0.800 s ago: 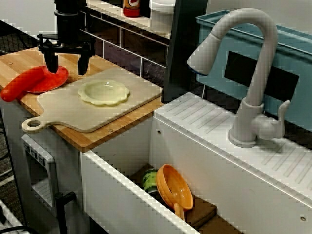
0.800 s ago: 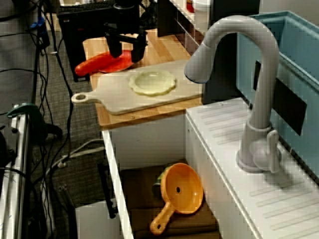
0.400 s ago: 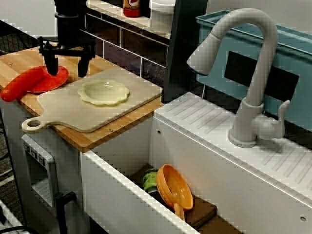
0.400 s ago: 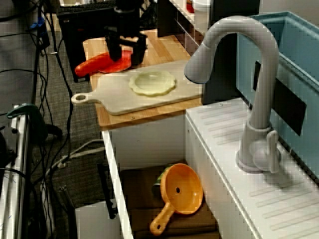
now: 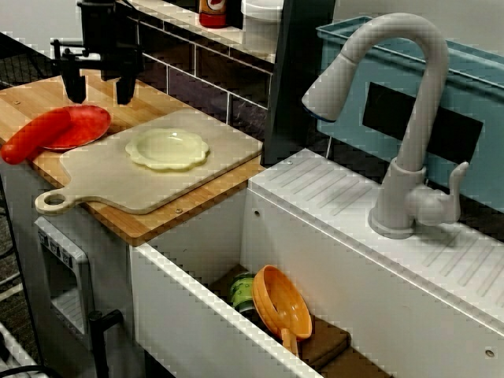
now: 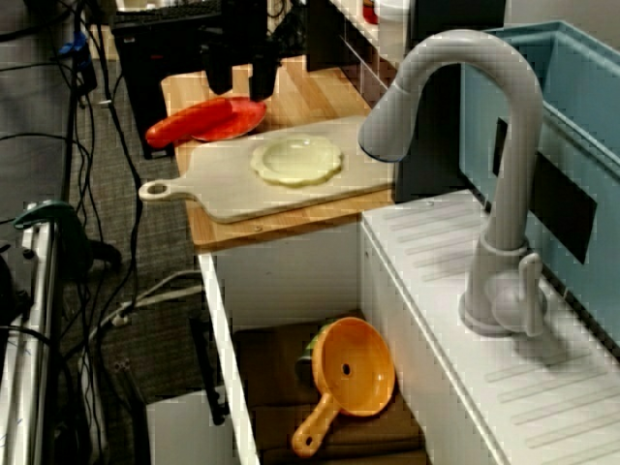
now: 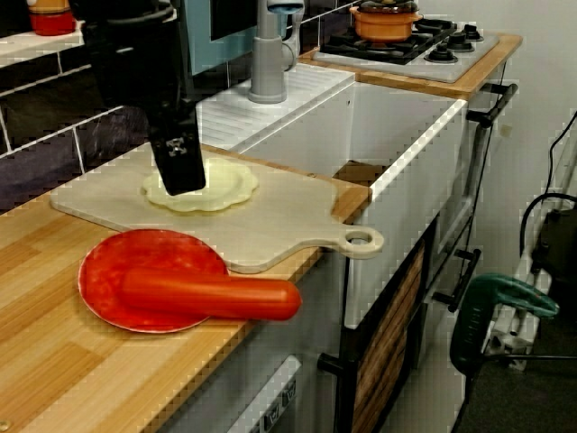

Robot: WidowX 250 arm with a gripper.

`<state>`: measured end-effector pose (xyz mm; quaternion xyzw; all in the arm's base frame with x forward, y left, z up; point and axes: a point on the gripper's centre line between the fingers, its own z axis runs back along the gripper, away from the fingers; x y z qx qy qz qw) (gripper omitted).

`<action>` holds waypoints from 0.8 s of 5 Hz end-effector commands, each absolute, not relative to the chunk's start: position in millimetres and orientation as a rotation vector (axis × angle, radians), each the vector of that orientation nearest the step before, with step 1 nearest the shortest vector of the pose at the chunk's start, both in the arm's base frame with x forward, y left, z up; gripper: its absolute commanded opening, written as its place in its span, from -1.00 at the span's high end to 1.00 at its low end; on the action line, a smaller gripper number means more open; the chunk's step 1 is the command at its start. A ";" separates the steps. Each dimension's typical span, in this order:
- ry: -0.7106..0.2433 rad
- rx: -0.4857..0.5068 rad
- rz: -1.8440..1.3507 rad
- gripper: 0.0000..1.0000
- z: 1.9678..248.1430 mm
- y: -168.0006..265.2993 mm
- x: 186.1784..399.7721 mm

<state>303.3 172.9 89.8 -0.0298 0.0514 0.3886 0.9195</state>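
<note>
My black gripper (image 5: pixel 98 91) hangs open and empty above the far edge of a red plate (image 5: pixel 88 124) on the wooden counter. A red sausage (image 5: pixel 35 135) lies across that plate, sticking out over the counter's edge. The high view over the sink shows the gripper (image 6: pixel 239 79) just behind the sausage (image 6: pixel 189 120) and plate (image 6: pixel 243 115). From the counter's end I see the gripper (image 7: pixel 179 173) side-on, in front of a pale yellow dish (image 7: pixel 225 185); the sausage (image 7: pixel 212 296) and plate (image 7: pixel 135 267) lie nearer. The dish (image 5: pixel 167 148) rests on a pale cutting board (image 5: pixel 142 190).
A grey faucet (image 5: pixel 403 118) stands on the white drainer right of the board. The deep sink (image 5: pixel 197 299) below holds an orange strainer (image 5: pixel 288 304) and a green can (image 5: pixel 243 293). A dark tiled wall and shelf run behind the counter. A stove with an orange pot (image 7: pixel 384 18) lies beyond the sink.
The gripper has risen from just over the red plate and shifted slightly left and back, still open. The sausage and plate stay where they were.
</note>
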 end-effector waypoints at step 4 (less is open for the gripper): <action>-0.100 -0.072 0.743 -1.00 108.4 208.1 263.9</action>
